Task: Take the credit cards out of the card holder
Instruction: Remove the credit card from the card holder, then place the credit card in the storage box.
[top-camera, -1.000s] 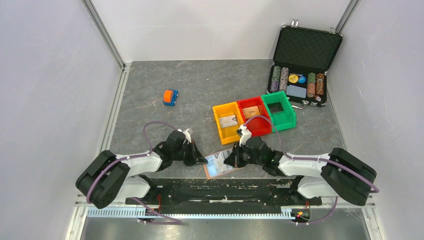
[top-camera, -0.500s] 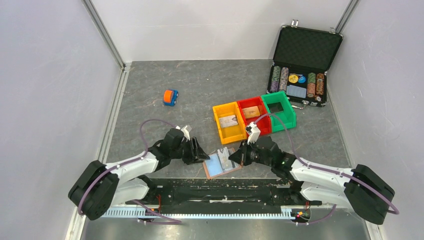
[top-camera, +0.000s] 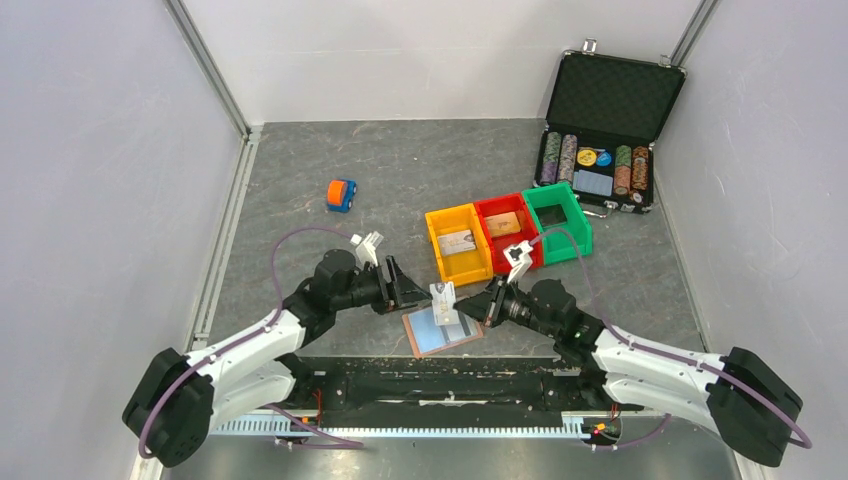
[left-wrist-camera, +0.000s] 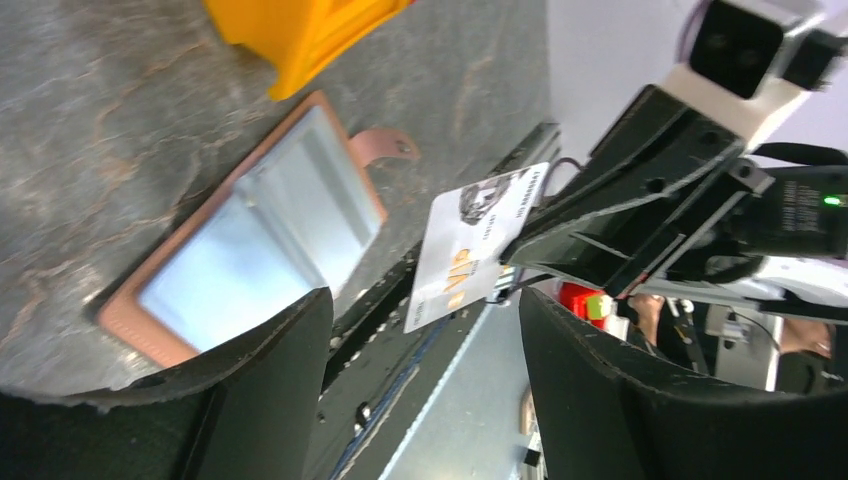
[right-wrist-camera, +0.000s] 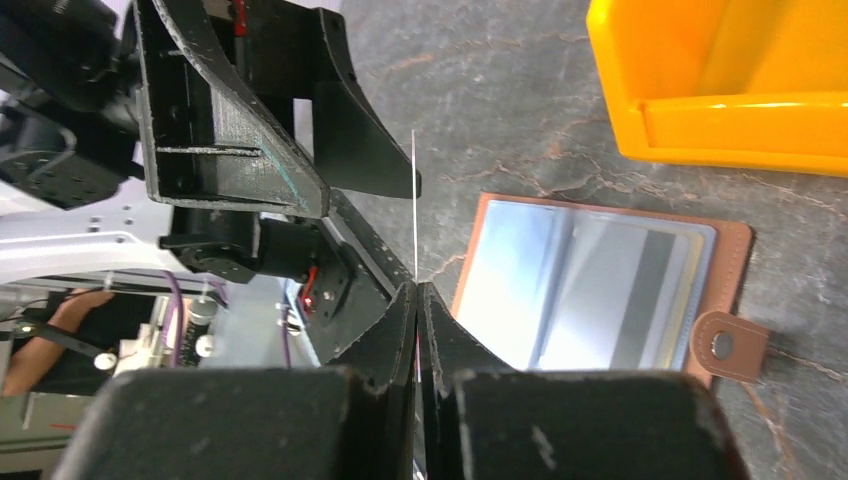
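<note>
The card holder (top-camera: 432, 336) lies open on the table near the front edge, reddish-brown with pale clear pockets (left-wrist-camera: 250, 245). My right gripper (top-camera: 460, 308) is shut on a white credit card (top-camera: 441, 298) with orange print (left-wrist-camera: 478, 240), held upright just above the holder. In the right wrist view the card (right-wrist-camera: 414, 200) shows edge-on as a thin line rising from the closed fingertips (right-wrist-camera: 417, 288). My left gripper (top-camera: 398, 291) stands open just left of the card, nothing between its fingers (left-wrist-camera: 270, 390), clear of the holder (right-wrist-camera: 590, 290).
Yellow (top-camera: 458, 247), red (top-camera: 507, 232) and green (top-camera: 558, 220) bins stand in a row behind the holder; the yellow and red ones each hold a card. A black chip case (top-camera: 605, 130) stands open at the back right. An orange-blue toy car (top-camera: 341, 195) sits at the middle left.
My left gripper has opened and drawn back from the holder's left edge. My right gripper has risen with the white card, pulling it out of the holder.
</note>
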